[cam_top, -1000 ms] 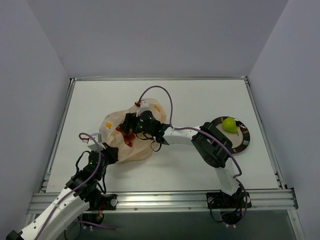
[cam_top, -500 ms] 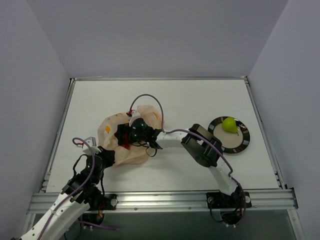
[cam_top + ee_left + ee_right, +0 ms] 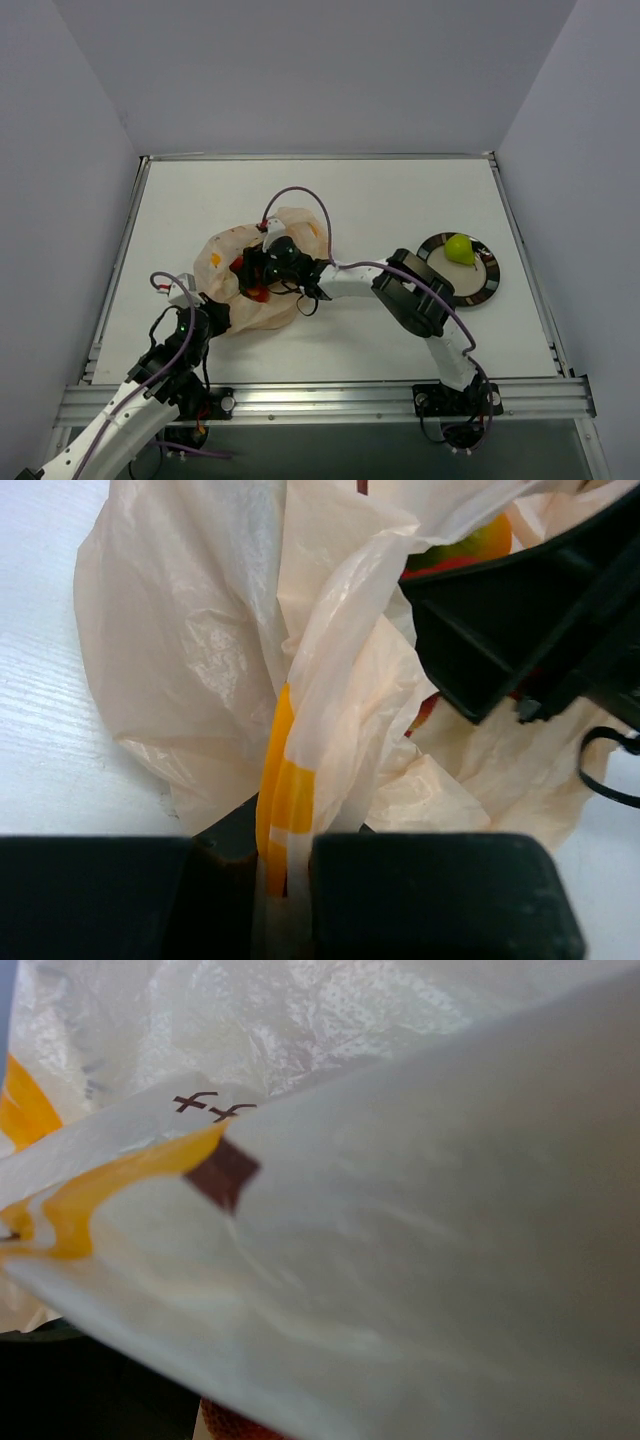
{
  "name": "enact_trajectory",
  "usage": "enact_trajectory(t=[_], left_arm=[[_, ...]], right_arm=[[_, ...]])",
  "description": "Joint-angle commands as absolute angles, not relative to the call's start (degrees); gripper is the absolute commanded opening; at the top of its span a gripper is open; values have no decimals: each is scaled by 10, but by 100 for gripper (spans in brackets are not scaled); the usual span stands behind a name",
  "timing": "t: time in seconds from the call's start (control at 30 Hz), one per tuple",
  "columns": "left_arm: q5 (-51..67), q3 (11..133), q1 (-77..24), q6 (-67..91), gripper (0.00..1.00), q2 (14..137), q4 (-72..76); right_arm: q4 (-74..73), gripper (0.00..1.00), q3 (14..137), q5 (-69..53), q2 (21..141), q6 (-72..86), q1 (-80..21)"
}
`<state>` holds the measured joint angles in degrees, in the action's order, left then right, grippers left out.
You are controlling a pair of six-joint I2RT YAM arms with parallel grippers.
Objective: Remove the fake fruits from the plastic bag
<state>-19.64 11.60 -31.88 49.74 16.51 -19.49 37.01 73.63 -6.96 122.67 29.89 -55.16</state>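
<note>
Top external: plastic bag [image 3: 215, 255] holds red fruit [image 3: 257, 293]; plate [image 3: 487, 286] holds yellow-green fruit [image 3: 458, 248].

right gripper [image 3: 254, 271]: shifted toward the near edge, sunk deeper into the plastic bag [image 3: 222, 248]
right elbow [image 3: 415, 300]: drawn leftward
left gripper [image 3: 212, 313]: pulled back slightly toward the near edge
plastic bag: near corner stretched toward the left gripper

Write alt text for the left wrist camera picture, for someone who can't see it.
The left gripper, at the bottom edge, is shut on a twisted strip of a peach plastic bag lying on a white table. At upper right, the black right arm reaches into the bag, beside an orange and green fruit.
</note>
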Motion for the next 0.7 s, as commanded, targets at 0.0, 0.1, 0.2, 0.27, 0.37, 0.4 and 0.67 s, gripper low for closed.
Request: enact_trajectory(t=[0.0, 0.1, 0.2, 0.27, 0.37, 0.4, 0.67], left_arm=[[-214, 148, -323, 490, 2, 185, -182], [-219, 163, -322, 483, 2, 197, -171], [-228, 180, -322, 477, 2, 209, -167], [-234, 185, -323, 474, 2, 214, -165], [-239, 191, -322, 475, 2, 217, -161], [-241, 192, -322, 475, 2, 217, -159], [-250, 208, -323, 475, 2, 240, -140]], right_arm=[[384, 2, 719, -14, 1134, 251, -551], [365, 0, 704, 18, 1091, 231, -554], [355, 0, 689, 23, 1058, 226, -553], [345, 0, 680, 24, 1040, 226, -555], [338, 0, 665, 18, 1014, 232, -555], [338, 0, 661, 14, 1007, 235, -556], [370, 0, 621, -40, 919, 264, -556]])
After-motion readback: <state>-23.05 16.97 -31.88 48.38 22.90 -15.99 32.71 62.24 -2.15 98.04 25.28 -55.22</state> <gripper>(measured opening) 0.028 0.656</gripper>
